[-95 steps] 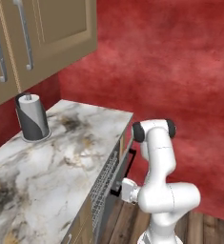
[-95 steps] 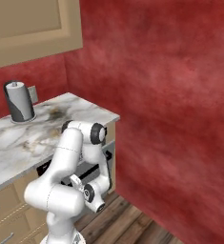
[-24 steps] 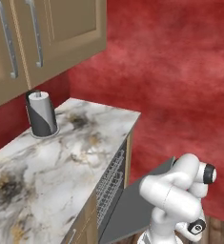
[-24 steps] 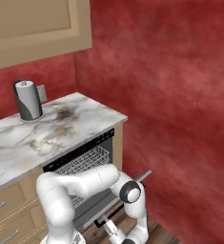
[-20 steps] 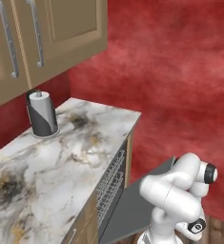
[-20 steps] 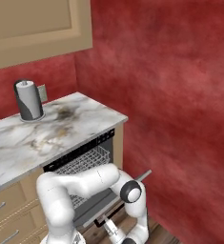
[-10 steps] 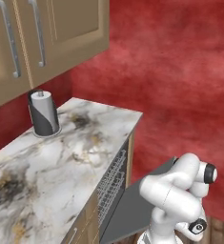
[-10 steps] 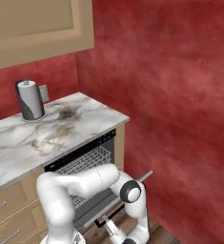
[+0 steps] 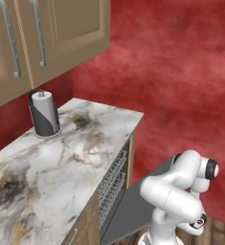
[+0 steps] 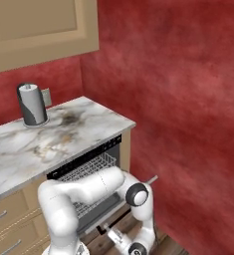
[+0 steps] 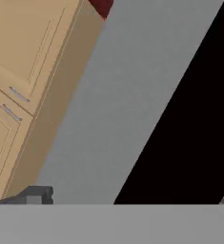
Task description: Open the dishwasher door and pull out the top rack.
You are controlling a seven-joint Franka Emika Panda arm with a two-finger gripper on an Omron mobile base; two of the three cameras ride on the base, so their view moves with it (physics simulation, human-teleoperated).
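Where the red walls [image 9: 181, 72] meet in a corner, a marble bench [image 9: 61, 162] stands with tan wooden fronts under it. The floor [image 10: 173, 244] is brown wood. All places here are told from the bench.

On the bench, at its far end near the wall, stands one roll of paper towels [image 9: 45, 114] in a dark holder. Above the bench hang tan cupboards [image 9: 51, 33], and two long silver handles [image 9: 37, 33] show on them in the left base view. Below the bench, in the right base view, two small silver handles show on the drawer fronts [image 10: 11, 226].

There is one dishwasher door [image 9: 133, 210]. It is a flat dark grey panel, and it is swung down and out from under the bench's front edge, so the hole behind it is open. Its long bar handle [image 10: 152, 179] sticks out at the far edge, away from the bench.

There is one top rack [image 10: 91, 169]. It is a basket of thin grey wire, and it sits just under the bench top, inside the open hole.

One white arm [image 9: 176, 196] bends low in front of the bench, over the open door. In the hand view, the grey door [image 11: 127, 105] is very close, with a black band beside it. One dark tip of the pincer [image 11: 37, 194] peeks up at the bottom. I cannot tell how wide the pincer is or if it holds anything.
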